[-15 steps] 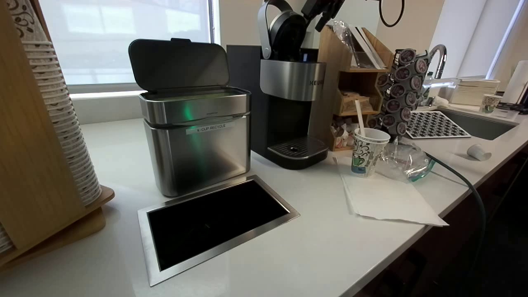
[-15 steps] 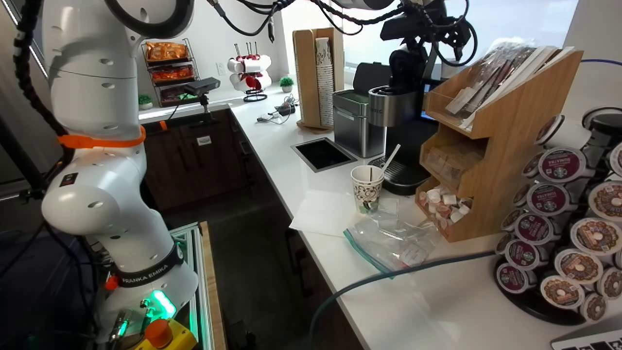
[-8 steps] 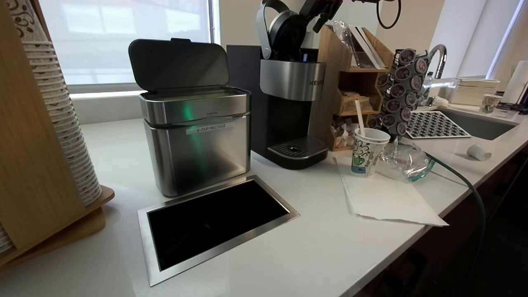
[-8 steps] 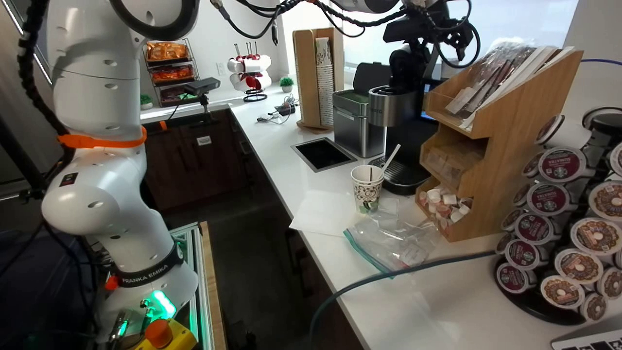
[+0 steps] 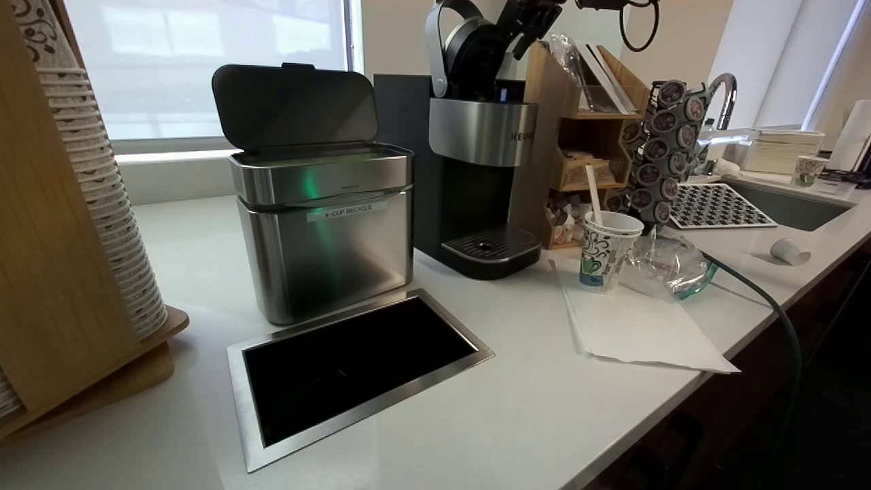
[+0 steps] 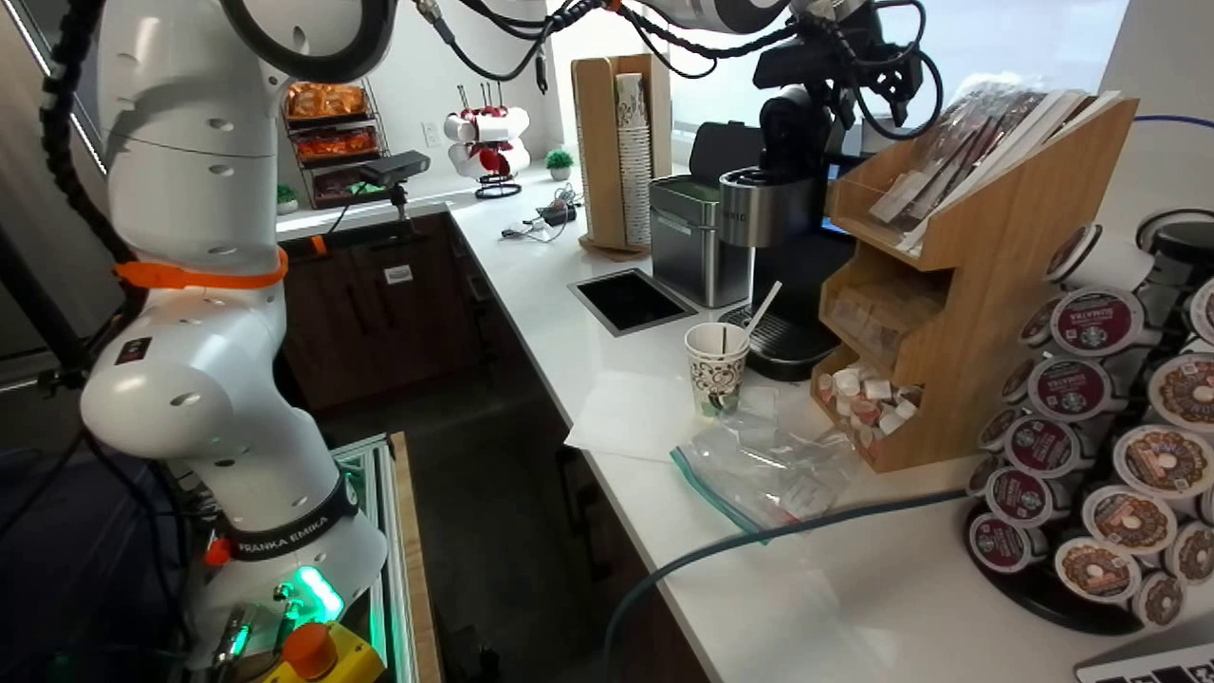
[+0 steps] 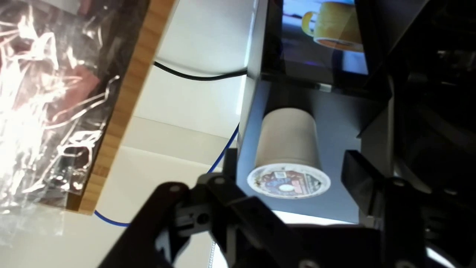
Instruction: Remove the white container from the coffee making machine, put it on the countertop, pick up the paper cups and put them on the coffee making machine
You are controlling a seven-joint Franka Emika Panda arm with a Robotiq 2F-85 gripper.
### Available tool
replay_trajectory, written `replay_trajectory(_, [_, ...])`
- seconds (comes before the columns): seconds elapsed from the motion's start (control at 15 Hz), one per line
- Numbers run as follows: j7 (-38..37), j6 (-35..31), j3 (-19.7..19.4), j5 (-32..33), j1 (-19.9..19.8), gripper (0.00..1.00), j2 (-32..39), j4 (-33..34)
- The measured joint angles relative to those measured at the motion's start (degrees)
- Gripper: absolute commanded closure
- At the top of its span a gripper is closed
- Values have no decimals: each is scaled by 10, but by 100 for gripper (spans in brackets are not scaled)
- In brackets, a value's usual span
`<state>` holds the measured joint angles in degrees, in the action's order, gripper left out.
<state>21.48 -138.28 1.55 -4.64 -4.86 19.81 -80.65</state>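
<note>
The white container (image 7: pixel 287 141), a pod-like cup with a printed lid, stands on the grey-blue top of the coffee making machine (image 5: pixel 483 133) behind its raised head. Its lid faces the wrist camera. A pale bit of it (image 5: pixel 507 67) shows in an exterior view. My gripper (image 7: pixel 291 163) is open, one finger on each side of the container with gaps, no contact visible. In an exterior view the gripper (image 5: pixel 534 37) is over the machine's top. The paper cups (image 5: pixel 602 255), nested with a white stick inside, stand on the countertop (image 5: pixel 476 422) beside the machine, also seen in an exterior view (image 6: pixel 716 375).
A wooden condiment rack (image 6: pixel 996 285) with a shiny plastic bag (image 7: pixel 48 93) stands close beside the machine. A steel bin (image 5: pixel 326 245) with open lid and a dark counter opening (image 5: pixel 360 367) are on the other side. A pod carousel (image 6: pixel 1091 455) stands further along.
My gripper has moved slightly downward toward the top of the coffee making machine and the container. The paper cups and other things have not moved.
</note>
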Motion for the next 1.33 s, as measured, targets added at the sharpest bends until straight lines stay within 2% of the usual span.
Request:
replay_trajectory(0.07, [0,0,0,0,-1,37,1,1])
replay_trajectory(0.27, [0,0,0,0,-1,65,7,9])
replay_trajectory(0.4, [0,0,0,0,-2,72,9,12])
replay_trajectory(1.33, [-30,0,2,0,0,72,-3,3])
